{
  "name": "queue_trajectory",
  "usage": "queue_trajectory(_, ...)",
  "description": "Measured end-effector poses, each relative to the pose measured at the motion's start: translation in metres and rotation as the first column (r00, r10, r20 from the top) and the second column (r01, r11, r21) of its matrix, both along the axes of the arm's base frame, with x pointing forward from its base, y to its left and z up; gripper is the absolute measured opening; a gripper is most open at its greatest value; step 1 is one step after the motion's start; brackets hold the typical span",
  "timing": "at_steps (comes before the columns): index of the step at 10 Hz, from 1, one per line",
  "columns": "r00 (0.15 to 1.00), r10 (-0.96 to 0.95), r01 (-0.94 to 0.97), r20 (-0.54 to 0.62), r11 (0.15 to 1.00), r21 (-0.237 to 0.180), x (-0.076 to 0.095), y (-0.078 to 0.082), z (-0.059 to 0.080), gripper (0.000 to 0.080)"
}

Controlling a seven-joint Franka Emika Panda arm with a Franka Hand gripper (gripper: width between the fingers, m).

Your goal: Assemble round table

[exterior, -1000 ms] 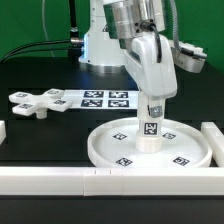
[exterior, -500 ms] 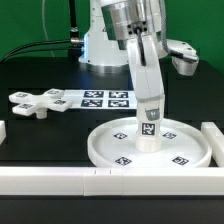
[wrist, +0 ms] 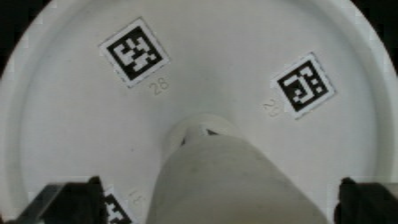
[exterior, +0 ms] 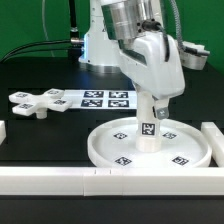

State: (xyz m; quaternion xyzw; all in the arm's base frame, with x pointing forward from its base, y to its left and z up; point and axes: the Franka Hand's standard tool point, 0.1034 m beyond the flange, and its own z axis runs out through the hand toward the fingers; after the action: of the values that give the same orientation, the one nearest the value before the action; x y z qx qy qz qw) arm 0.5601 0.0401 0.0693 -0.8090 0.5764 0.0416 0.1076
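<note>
The large rimmed disc [exterior: 103,150] lies on the black table at the front of the exterior view. The short cylinder [exterior: 149,134] stands upright on its central hub. My gripper [exterior: 152,108] is right above it, fingers down around the cylinder's top. In the wrist view the cylinder [wrist: 222,175] sits between the dark fingertips [wrist: 71,205], with a gap showing on each side, so the jaws are open around it. The disc [wrist: 107,120] fills that view beneath. The cross-shaped piece [exterior: 35,100] lies apart at the exterior view's left.
The marker board [exterior: 105,99] lies flat behind the disc. A long white bar [exterior: 60,180] runs along the front edge, another bar [exterior: 212,138] stands at the exterior view's right, and a short end [exterior: 3,130] at the left.
My hand has turned about its vertical axis over the cylinder, its broad side now facing the camera. The cylinder and disc stay in place.
</note>
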Motion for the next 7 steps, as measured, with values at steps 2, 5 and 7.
queue_trajectory(2, 0.987, 0.158, -0.158, 0.031, 0.987, -0.011, -0.0004, -0.0006, 0.0, 0.0649)
queue_trajectory(5, 0.852, 0.52, -0.517, 0.059, 0.854, -0.062, 0.0044, -0.005, 0.0067, 0.0649)
queue_trajectory(7, 0.769, 0.634, -0.629, 0.079, 0.773, -0.076, 0.0043, -0.0048, 0.0065, 0.0649)
